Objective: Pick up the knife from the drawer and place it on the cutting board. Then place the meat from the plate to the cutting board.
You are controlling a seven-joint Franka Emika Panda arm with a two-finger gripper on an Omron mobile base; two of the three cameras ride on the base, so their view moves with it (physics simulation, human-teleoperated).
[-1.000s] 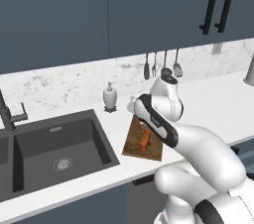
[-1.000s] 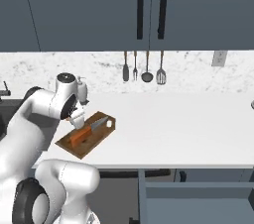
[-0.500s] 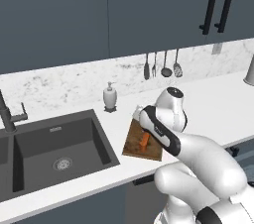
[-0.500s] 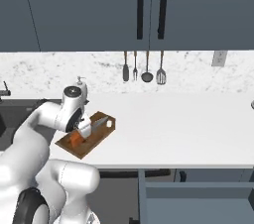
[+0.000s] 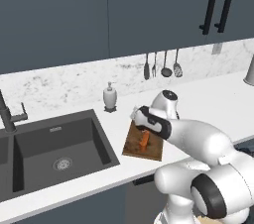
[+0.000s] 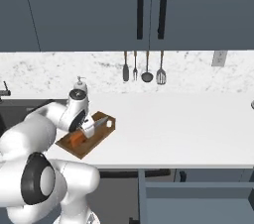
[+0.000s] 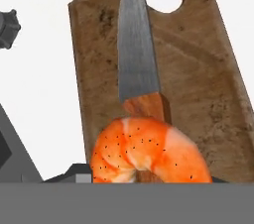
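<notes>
I see the knife lying flat on the cutting board, blade toward its hole. The meat is held between my gripper's fingers, above the knife's handle

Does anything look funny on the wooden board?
No. The meat, a curled orange shrimp-like piece, is still held in the gripper above the cutting board, and only hides part of the knife handle from the hand camera.
</notes>
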